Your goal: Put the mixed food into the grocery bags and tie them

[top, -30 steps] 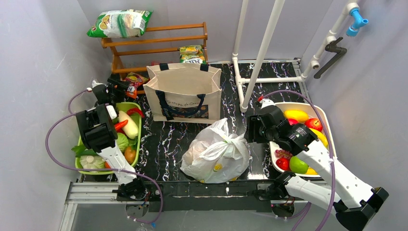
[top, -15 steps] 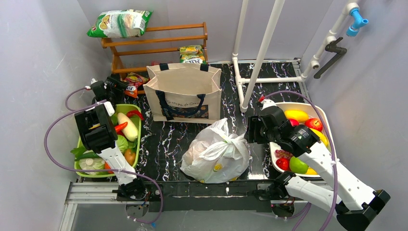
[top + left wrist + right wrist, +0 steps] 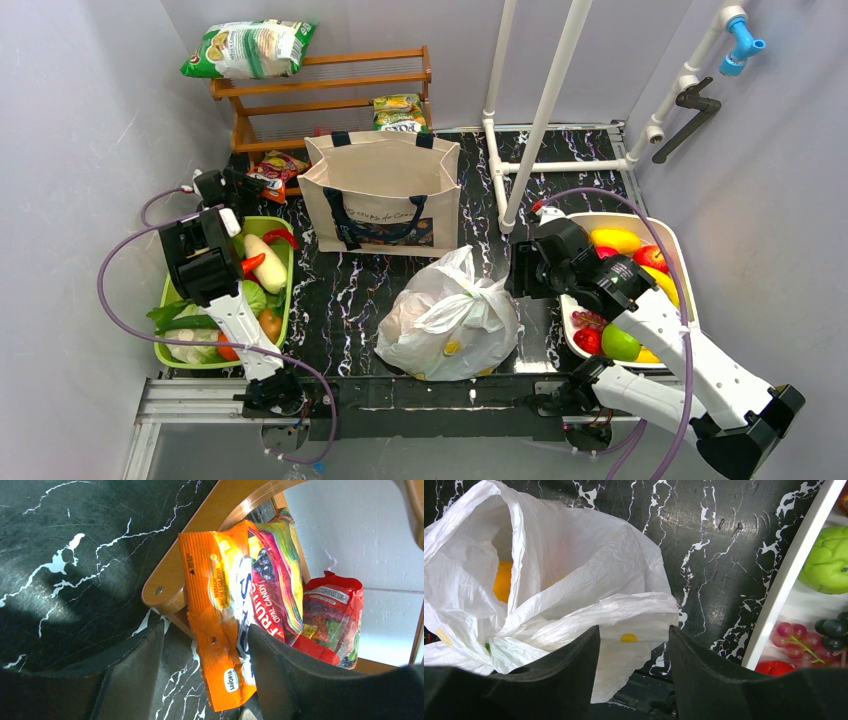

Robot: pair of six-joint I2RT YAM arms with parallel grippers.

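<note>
Nearest the arms, the white plastic bag sits slumped on the black marbled table, thin and crinkled, its mouth gathered into loose folds. Its contents are hard to make out, showing only as an orange shape and a small yellow spot through the film. The right gripper hangs over it with its fingers spread, a fold of the bag lying between them and neither pad clearly pressing it. To the right, the white tray is cut off by the frame, showing a green fruit and some grapes. The left arm hides part of the green tray of vegetables. Farther back the beige canvas tote stands upright and open, navy handles drooping over its print. At the foot of the wooden rack, the left gripper is spread around an orange packet. Whether a pad touches it I cannot tell. A bright candy packet overlaps it, and half covers a red packet behind.
</note>
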